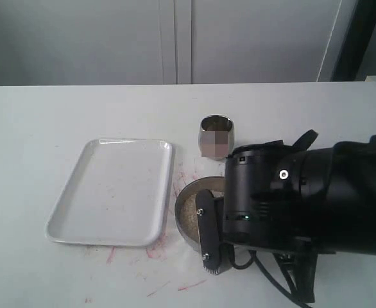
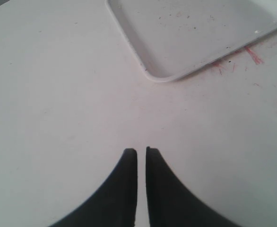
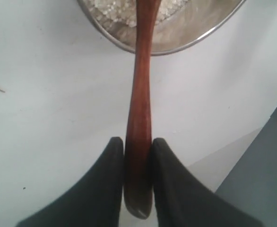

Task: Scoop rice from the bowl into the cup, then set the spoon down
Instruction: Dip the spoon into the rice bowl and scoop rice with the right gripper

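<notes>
Your right gripper (image 3: 138, 146) pinches the spoon (image 3: 141, 85); your left gripper (image 2: 141, 151) sits nearly closed, empty. Tilt while lifting and the rice (image 3: 110, 12) spills.

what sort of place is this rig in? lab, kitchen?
Likely a lab or test bench, not a kitchen: bare white table with red marks, plain pale cabinet panels behind, and a white tray, steel bowl and cup laid out as props.

Soft, even light, faint shadows; a pixelated patch blots the cup (image 1: 216, 128).

Tray (image 1: 111, 192) left; cup (image 1: 216, 138) seemingly behind bowl (image 1: 197, 186)
</notes>
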Motion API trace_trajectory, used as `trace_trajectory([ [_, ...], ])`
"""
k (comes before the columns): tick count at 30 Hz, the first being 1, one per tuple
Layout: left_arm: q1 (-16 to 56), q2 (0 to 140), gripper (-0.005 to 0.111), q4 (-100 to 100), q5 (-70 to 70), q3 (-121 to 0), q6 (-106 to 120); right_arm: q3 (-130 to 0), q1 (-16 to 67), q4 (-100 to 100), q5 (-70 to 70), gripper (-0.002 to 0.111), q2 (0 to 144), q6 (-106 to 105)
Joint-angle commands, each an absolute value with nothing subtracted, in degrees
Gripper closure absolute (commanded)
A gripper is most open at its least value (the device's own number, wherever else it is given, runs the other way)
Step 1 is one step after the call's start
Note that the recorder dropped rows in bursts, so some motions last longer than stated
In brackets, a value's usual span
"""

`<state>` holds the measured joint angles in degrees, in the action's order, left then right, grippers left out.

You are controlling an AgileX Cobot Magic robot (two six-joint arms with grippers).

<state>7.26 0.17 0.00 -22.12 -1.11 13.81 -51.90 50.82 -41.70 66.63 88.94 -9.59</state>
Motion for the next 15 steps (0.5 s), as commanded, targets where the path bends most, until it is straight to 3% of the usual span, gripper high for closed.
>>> trace_trajectory([
  [1,7.56,0.0,0.092,0.0,-24.02,-0.58,13.47,-51.83,50.9,-40.61,66.42,0.108,88.86,-3.94],
  [15,7.56,0.0,0.092,0.0,-24.02,-0.58,13.47,-51.83,50.8,-31.09,65.18,0.108,88.86,0.9],
])
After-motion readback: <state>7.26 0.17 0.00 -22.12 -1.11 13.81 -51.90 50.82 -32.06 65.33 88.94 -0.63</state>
